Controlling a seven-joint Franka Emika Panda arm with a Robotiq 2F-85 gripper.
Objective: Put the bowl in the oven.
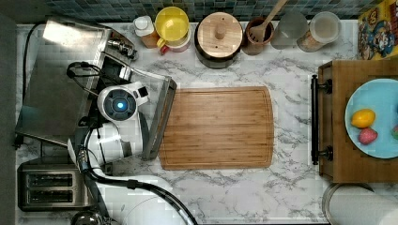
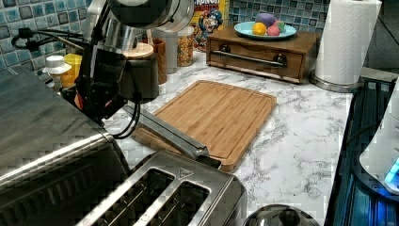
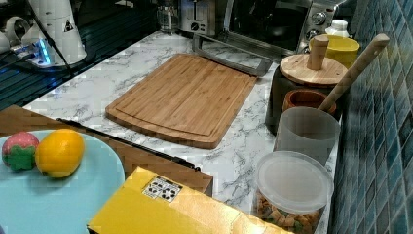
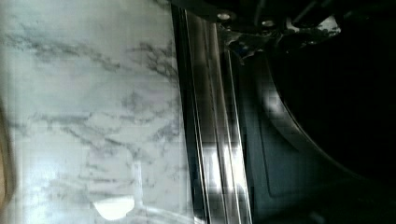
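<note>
The oven (image 1: pixel 61 84) stands at the top view's left with its glass door (image 1: pixel 162 117) folded down flat onto the counter. My arm's wrist (image 1: pixel 119 105) hangs over that door, right at the oven's mouth. In the left view the dark gripper (image 2: pixel 96 108) points down beside the oven (image 2: pixel 47 141) front. In the wrist view a dark curved rim, apparently the bowl (image 4: pixel 299 140), lies just past a steel strip of the door (image 4: pixel 210 116), in the oven's shadow. I cannot tell whether the gripper touches it. The right view shows the oven (image 3: pixel 272 19) cavity dark.
A wooden cutting board (image 1: pixel 218 126) lies next to the door's handle. A two-slot toaster (image 1: pixel 49 185) sits beside the oven. A wooden-lidded pot (image 1: pixel 219 35), a yellow cup (image 1: pixel 172 23) and jars line the back wall. A blue plate (image 1: pixel 375 117) with fruit rests on a wooden drawer unit.
</note>
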